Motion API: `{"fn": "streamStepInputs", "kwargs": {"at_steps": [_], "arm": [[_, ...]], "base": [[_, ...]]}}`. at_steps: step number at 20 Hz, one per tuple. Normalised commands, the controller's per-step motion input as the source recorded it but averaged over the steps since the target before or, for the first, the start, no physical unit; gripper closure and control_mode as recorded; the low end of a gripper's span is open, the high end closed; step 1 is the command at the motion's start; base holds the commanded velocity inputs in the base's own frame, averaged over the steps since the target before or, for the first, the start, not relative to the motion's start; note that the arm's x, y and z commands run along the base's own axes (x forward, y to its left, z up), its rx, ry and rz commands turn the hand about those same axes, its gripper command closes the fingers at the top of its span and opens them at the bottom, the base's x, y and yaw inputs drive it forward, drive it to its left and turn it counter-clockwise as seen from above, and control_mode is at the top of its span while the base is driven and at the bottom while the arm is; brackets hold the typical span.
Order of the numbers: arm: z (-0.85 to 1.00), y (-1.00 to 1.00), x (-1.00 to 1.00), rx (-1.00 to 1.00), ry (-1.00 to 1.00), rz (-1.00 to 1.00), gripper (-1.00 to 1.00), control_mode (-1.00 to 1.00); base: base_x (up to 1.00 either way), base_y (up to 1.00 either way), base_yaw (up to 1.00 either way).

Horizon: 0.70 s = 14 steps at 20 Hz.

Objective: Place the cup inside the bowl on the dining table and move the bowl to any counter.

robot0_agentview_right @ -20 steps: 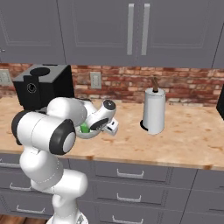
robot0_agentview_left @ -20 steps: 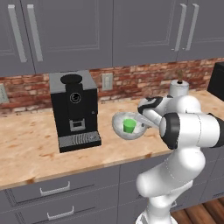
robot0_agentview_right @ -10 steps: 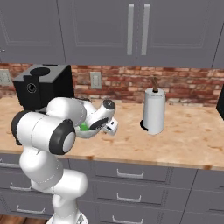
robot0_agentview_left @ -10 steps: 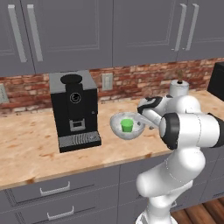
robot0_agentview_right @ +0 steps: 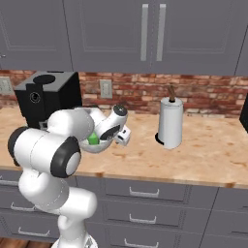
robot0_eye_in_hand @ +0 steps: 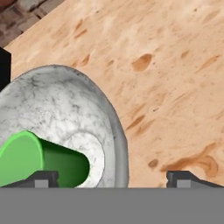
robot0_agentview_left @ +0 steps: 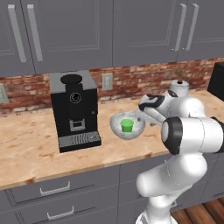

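We note the bowl sitting on the wood-look tabletop of the wall counter, between the coffee machine and the arm, with the green cup standing upright inside it. In the hand view the cup lies against the bowl's inner floor, and the bowl's rim passes between the two finger tips.

Handling judgement: the bowl looks rigid and glossy, probably ceramic, so we expect it to be moderately heavy, slick under the pads and liable to chip if knocked. Its rim on the arm's side is the only sensible hold, one finger inside and one outside. The cup looks light and stiff; it is loose in the bowl and would likely tip or roll if the bowl were tilted.

Pincer: spread wide, straddling the near rim and pinching nothing; we see clear gaps on both sides of the rim. In the right base view the hand sits just over the bowl's edge.

Surroundings: the coffee machine stands just beside the bowl on one side; the paper towel holder stands well apart on the other. Brick backsplash and grey wall cabinets lie behind. Nothing blocks a straight lift away; we judge the main risk to be a finger catching the rim on the way up and dragging the bowl.
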Motion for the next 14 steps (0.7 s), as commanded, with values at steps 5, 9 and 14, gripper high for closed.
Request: {"fn": "streamStepInputs", "kwargs": {"at_steps": [5,9,14], "arm": [[0.19,0.0,-0.12,0.0,0.0,0.0,-1.0,-1.0],[0.02,-0.06,-0.36,0.0,0.0,0.0,-1.0,-1.0],[0.02,-0.08,-0.42,0.0,0.0,0.0,-1.0,-1.0]], "base": [[0.0,0.0,0.0],[0.0,0.0,0.0],[0.0,0.0,0.0]]}}
